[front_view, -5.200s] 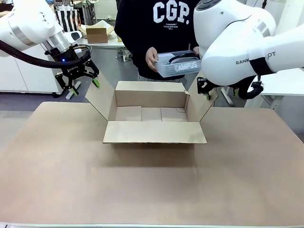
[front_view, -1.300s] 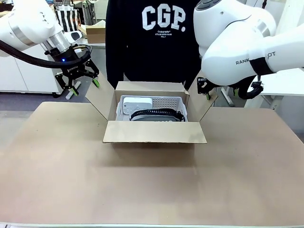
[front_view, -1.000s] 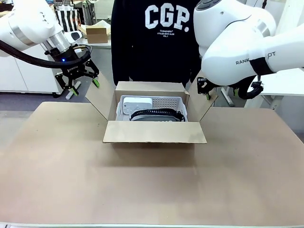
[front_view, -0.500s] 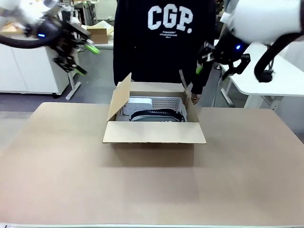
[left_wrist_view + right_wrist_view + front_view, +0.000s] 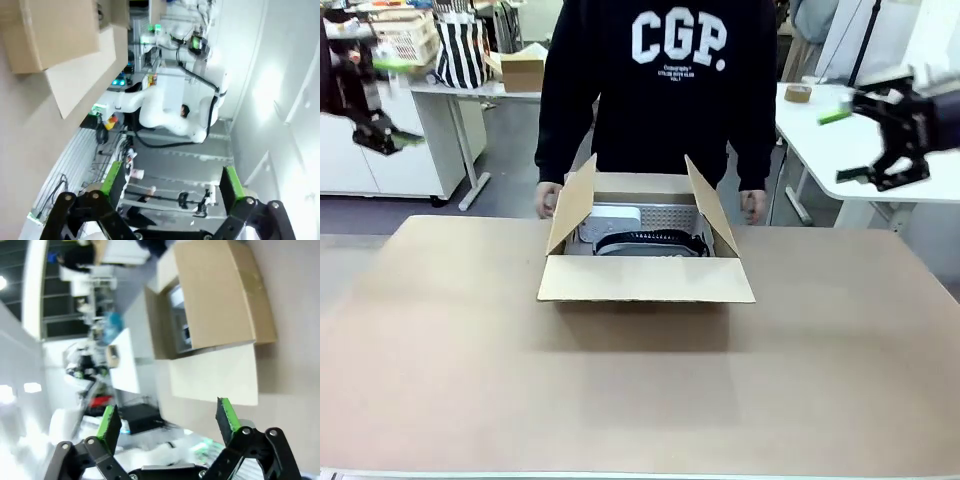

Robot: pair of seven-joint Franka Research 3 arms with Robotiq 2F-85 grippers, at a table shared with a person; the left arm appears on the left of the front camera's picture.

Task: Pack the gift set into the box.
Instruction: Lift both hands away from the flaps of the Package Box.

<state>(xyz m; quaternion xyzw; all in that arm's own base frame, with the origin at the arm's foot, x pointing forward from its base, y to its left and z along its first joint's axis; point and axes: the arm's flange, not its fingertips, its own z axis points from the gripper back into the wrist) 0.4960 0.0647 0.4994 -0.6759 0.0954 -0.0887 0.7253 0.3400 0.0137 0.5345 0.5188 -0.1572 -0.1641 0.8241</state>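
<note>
The box [image 5: 645, 280] stands open at the middle of the table, its side flaps up and its front flap folded down. Inside it lies the gift set [image 5: 640, 232], light grey with a dark part in front. A person stands behind the box with a hand [image 5: 548, 200] at each side of it. My left gripper [image 5: 405, 100] hangs open high at the far left, blurred. My right gripper [image 5: 842, 146] hangs open high at the far right. The left wrist view has the open gripper [image 5: 172, 182] and the box [image 5: 50, 35] far off. In the right wrist view the open gripper [image 5: 167, 421] faces the box [image 5: 215, 300] and gift set [image 5: 180, 315].
The brown table [image 5: 620, 390] has free room in front of and beside the box. Behind it a white desk carries a small brown box [image 5: 525, 70] and a striped bag [image 5: 460, 50]. A white table [image 5: 810, 130] with a tape roll [image 5: 799, 93] stands at the right.
The person set the gift set into the box. Both arms then let the side flaps go and swung up and outward; the flaps rose. The person's hands came beside the box.
</note>
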